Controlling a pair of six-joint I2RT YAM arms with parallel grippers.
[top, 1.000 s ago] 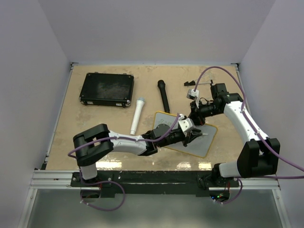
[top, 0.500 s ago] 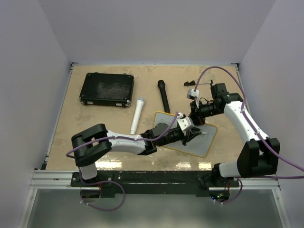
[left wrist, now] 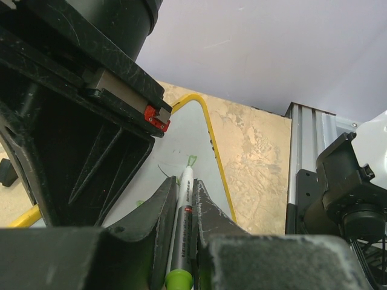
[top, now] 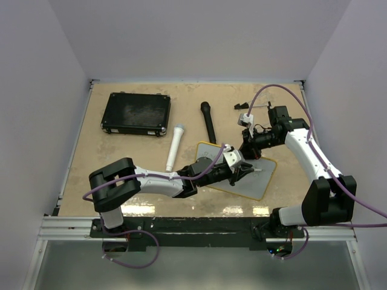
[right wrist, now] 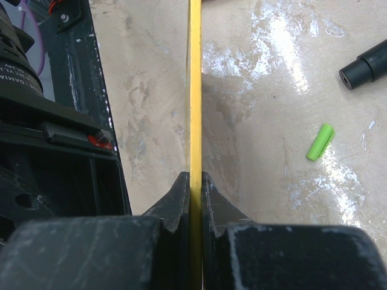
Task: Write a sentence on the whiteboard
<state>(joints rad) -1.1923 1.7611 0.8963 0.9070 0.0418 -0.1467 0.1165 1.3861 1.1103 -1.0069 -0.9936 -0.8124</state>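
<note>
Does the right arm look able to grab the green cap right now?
Probably not yet: the jaws of the right arm are shut on the whiteboard rim. The green cap lies uncovered on the table nearby, but the arm must let go first.

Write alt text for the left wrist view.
The left gripper clamps a marker, its tip at a small green stroke on the yellow-rimmed whiteboard. Tan table shows beyond.
</note>
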